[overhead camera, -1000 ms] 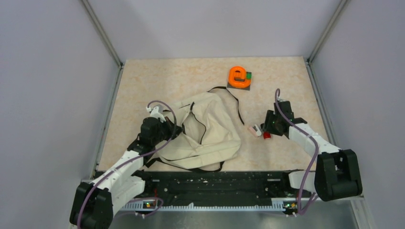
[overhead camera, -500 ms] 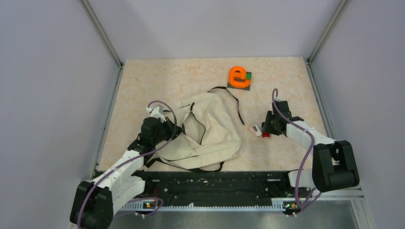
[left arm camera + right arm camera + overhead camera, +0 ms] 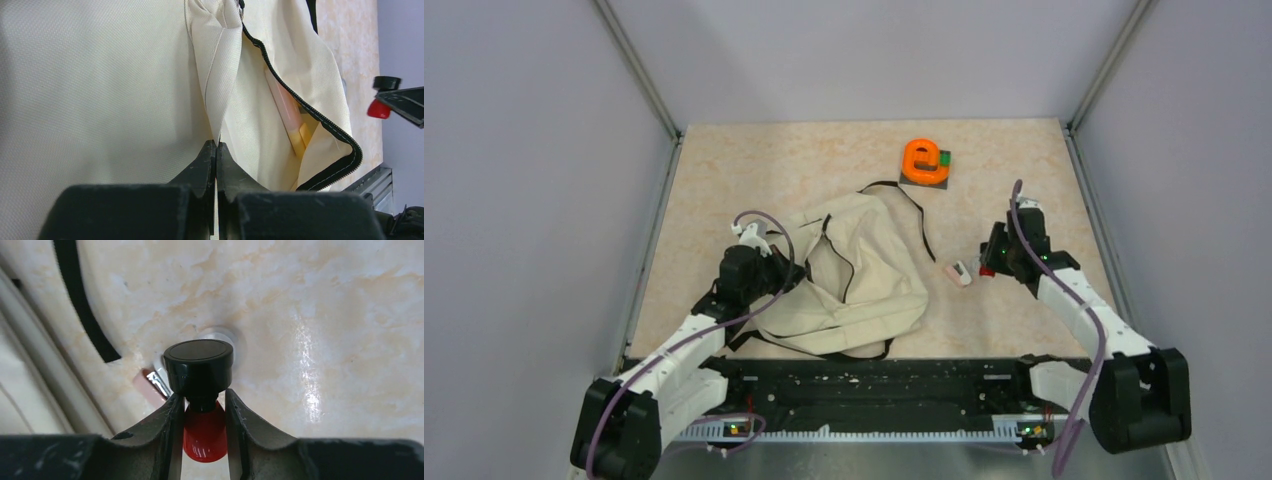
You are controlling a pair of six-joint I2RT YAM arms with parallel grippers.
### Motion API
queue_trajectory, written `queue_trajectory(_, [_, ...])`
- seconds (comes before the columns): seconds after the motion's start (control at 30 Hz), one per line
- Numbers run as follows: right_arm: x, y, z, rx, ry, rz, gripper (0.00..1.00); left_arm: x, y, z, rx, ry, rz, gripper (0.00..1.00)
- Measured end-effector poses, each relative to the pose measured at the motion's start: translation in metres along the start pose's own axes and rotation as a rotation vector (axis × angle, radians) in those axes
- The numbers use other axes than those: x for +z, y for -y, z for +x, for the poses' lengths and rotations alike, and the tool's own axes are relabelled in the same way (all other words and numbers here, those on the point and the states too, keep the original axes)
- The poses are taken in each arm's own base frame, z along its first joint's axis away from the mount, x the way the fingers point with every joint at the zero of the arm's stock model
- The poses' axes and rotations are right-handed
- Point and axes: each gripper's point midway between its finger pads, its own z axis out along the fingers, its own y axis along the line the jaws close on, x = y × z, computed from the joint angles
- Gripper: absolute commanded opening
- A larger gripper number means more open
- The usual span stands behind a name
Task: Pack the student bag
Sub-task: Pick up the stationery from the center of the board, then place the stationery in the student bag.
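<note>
Bench (image 3: pixel 754 170): pale marbled top, walled on the left, far and right sides, with both arm bases along the near edge.
Student bag (image 3: pixel 859 280): large cream fabric backpack lying slumped on the near half of the bench, a little left of centre. Thin black straps trail from it toward the far edge and the near edge.
Bag opening: in the left wrist view a black zip (image 3: pixel 305 102) lies parted, and a pale pink and yellow item (image 3: pixel 292 122) shows inside the pocket; what it is cannot be told.
Left fingers (image 3: pixel 215 155): clenched on a raised fold of the bag's cream fabric at the bag's left side, the two tips pressed together with the cloth between them.
Right fingers (image 3: pixel 990 262): grasping a small red bottle (image 3: pixel 200 385) with a black cap, near the right edge about midway between the near and far edges. The fingers close on its neck and red body, and the cap sticks out past the tips.
Small pink item (image 3: pixel 959 272): lying on the bench just beside the right fingers, between them and the bag, touching neither.
Orange loop-shaped object (image 3: pixel 924 158): sitting on a dark square base near the far edge, right of centre, well apart from the bag and both arms.
</note>
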Motion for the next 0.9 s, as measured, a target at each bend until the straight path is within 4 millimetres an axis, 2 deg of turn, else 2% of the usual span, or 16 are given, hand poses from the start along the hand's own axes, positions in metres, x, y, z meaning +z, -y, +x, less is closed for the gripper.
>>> queue_trajectory(0.1, [-0.02,-0.015,-0.018,-0.011,0.068,-0.052,0.0,0.0,0.0,0.0,0.003,0.001,0.001,0.0])
queue_trajectory(0.17, [-0.035,-0.039,-0.028,-0.041,0.109,-0.118,0.0,0.0,0.001,-0.001,0.004,0.003,0.004,0.0])
queue_trajectory(0.27, [-0.06,-0.093,-0.031,-0.11,0.142,-0.259,0.0,0.0,0.002,-0.001,0.004,0.003,0.008,0.0])
queue_trajectory(0.4, [-0.094,-0.176,-0.011,-0.222,0.136,-0.454,0.0,0.0,0.003,-0.002,0.005,0.005,0.016,0.0])
queue_trajectory(0.6, [-0.124,-0.288,0.029,-0.38,0.107,-0.626,0.0,0.0,0.004,-0.002,0.006,0.005,0.019,0.0])
queue_trajectory(0.63, [-0.127,-0.308,0.037,-0.402,0.101,-0.651,0.0,0.0,0.004,-0.002,0.006,0.005,0.019,0.0])
queue_trajectory(0.73, [-0.124,-0.342,0.058,-0.446,0.08,-0.677,0.0,0.0,0.004,-0.002,0.006,0.006,0.02,0.0])
queue_trajectory(0.8, [-0.114,-0.359,0.072,-0.472,0.06,-0.667,0.0,0.0,0.004,-0.002,0.007,0.007,0.021,0.0])
queue_trajectory(0.9, [-0.093,-0.372,0.088,-0.5,0.032,-0.62,0.0,-0.001,0.005,-0.003,0.007,0.011,0.024,0.0])
